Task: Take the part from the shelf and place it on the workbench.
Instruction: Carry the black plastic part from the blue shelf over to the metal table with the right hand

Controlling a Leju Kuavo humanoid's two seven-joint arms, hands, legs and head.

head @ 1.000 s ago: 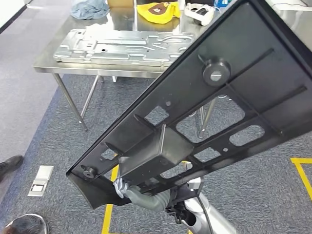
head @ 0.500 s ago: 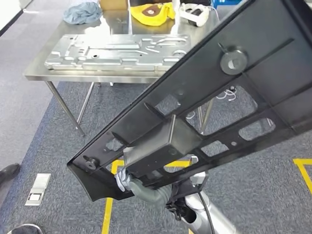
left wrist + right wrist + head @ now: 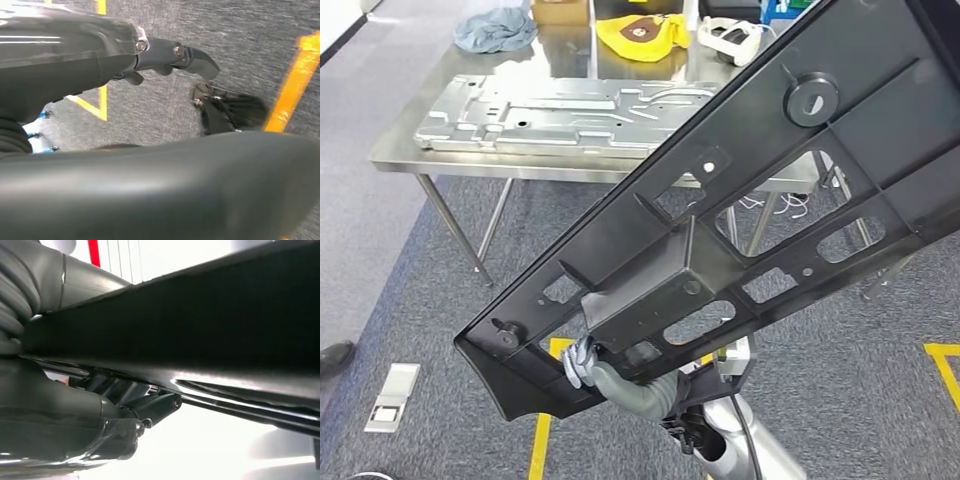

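The part [image 3: 773, 170] is a large black panel with cut-outs and a box-shaped rib. I carry it tilted in front of me, its low end at the left and its high end running off at the upper right. My right hand [image 3: 583, 362] grips the low end from underneath. In the left wrist view my left hand [image 3: 113, 55] is empty. The right wrist view has the black part [image 3: 188, 320] lying across my right hand [image 3: 68, 425], which holds it. The steel workbench [image 3: 395, 160] stands ahead, beyond the part.
A long silver stamped panel [image 3: 569, 105] lies on the workbench, with a blue cloth [image 3: 493, 28], a yellow item [image 3: 641, 30] and a white device [image 3: 727, 38] behind it. On the grey carpet are yellow tape lines [image 3: 943, 365], a floor socket plate [image 3: 392, 397] and a person's shoe [image 3: 335, 355].
The whole view has shifted as the camera moved; the workbench now looks a little nearer. The part has swung slightly up and right in the picture, still held.
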